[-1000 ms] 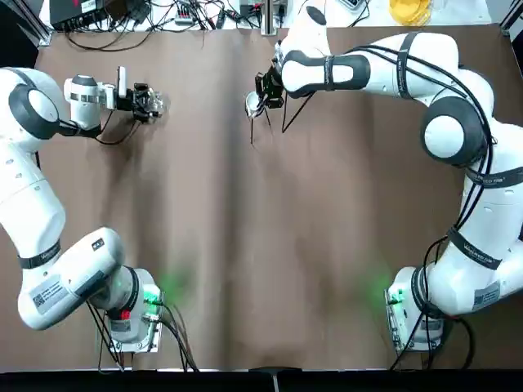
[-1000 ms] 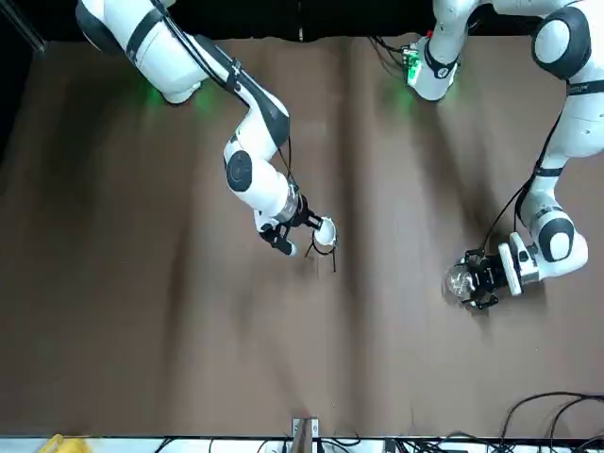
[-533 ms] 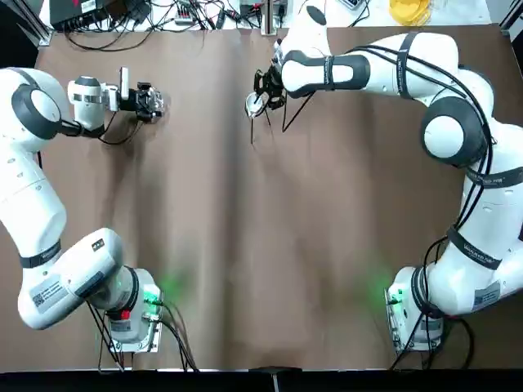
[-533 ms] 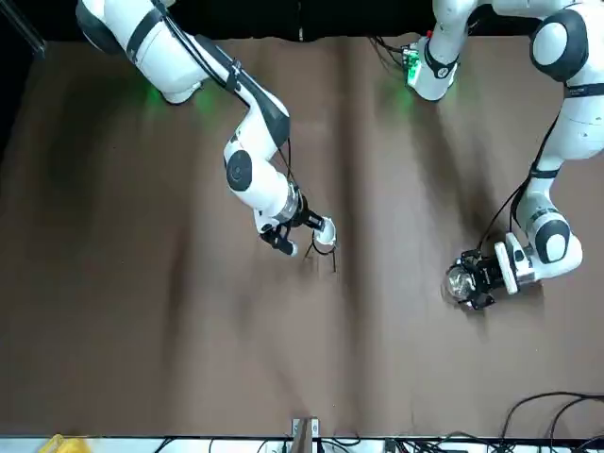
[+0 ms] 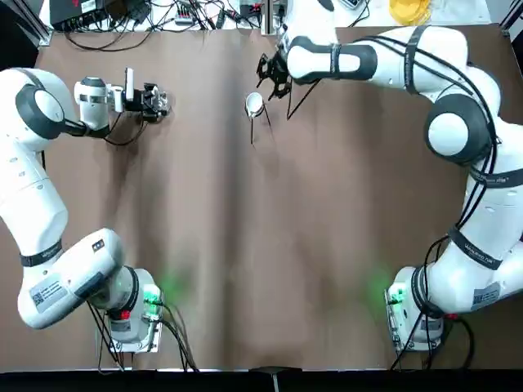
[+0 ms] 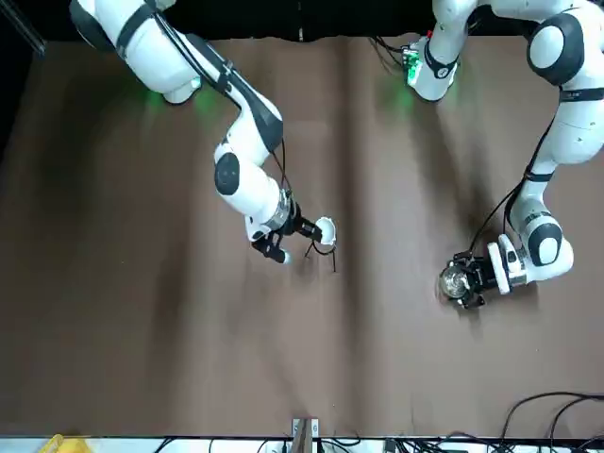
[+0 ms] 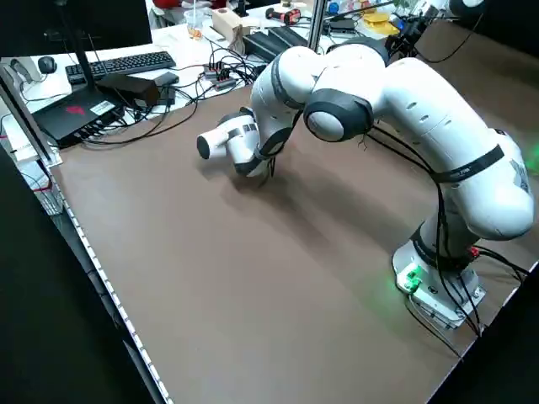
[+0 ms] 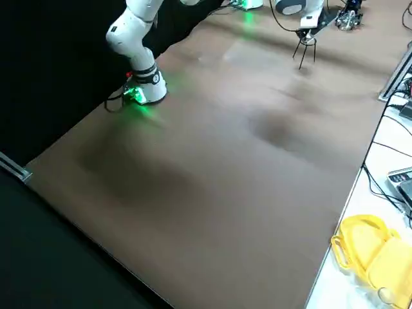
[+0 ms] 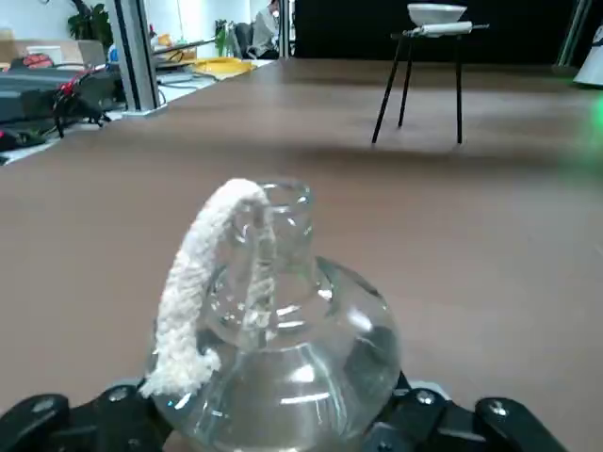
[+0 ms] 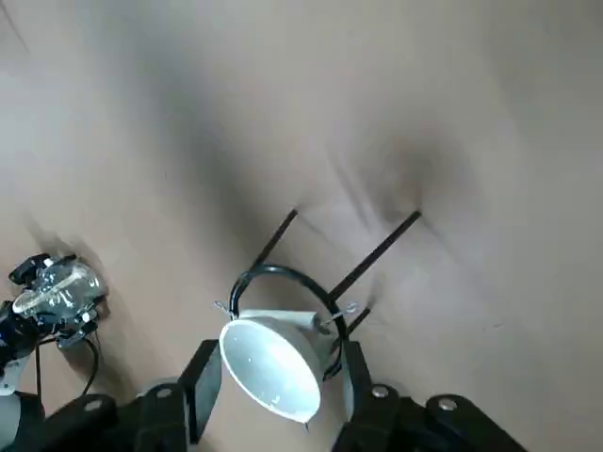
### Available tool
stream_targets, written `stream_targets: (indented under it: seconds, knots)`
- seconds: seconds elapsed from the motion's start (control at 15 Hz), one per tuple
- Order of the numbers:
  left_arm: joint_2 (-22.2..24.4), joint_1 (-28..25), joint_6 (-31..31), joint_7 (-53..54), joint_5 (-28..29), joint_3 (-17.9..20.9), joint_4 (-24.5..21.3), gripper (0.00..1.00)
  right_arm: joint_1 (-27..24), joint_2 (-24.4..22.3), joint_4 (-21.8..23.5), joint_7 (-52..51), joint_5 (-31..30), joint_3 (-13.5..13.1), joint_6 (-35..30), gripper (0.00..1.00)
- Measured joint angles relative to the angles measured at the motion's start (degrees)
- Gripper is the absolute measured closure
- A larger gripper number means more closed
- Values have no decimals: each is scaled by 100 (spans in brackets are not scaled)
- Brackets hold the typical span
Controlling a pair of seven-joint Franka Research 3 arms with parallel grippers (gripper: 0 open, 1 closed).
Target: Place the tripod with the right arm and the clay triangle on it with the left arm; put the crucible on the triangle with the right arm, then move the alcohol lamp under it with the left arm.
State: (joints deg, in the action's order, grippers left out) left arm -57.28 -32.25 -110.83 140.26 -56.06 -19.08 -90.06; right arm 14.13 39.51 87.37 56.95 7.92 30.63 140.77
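Observation:
The black wire tripod [image 5: 252, 126] stands near the table's far edge at the middle, seen also in the front view [image 6: 327, 255]. The clay triangle [image 9: 443, 29] lies on its ring with the white crucible [image 5: 254, 104] resting in it. My right gripper [image 5: 273, 73] is open, just beyond the crucible and not touching it; in its wrist view the fingers [image 10: 202, 377] stand wide on either side of the cup [image 10: 273, 363]. At the far left, my left gripper [image 5: 152, 100] is shut on the clear glass alcohol lamp [image 9: 273, 348], whose white wick hangs from its neck.
Cables, a keyboard and boxes line the bench past the table's far edge [image 5: 163, 16], with a yellow object [image 5: 409, 10] at the far right. Both arm bases with green lights [image 5: 151, 298] stand along the near edge.
My right gripper has drawn back from the crucible toward the far edge, leaving it on the tripod. The left gripper with the lamp has shifted slightly toward the tripod.

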Motion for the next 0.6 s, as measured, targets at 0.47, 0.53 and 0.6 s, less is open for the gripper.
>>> stream_targets:
  seconds: [0.47,0.53,0.6]
  knots:
    - [1,762,62,3,-58,-336,25,23,-1148,-1007,-63,-1194,-32,-49,-1807,40]
    - [1,915,64,3,-174,-349,25,23,-1372,-1133,-65,-1562,-38,-56,-2119,40]
    - [1,1076,65,3,-313,-354,25,23,-1600,-1263,-68,-1968,-67,-64,-2382,40]
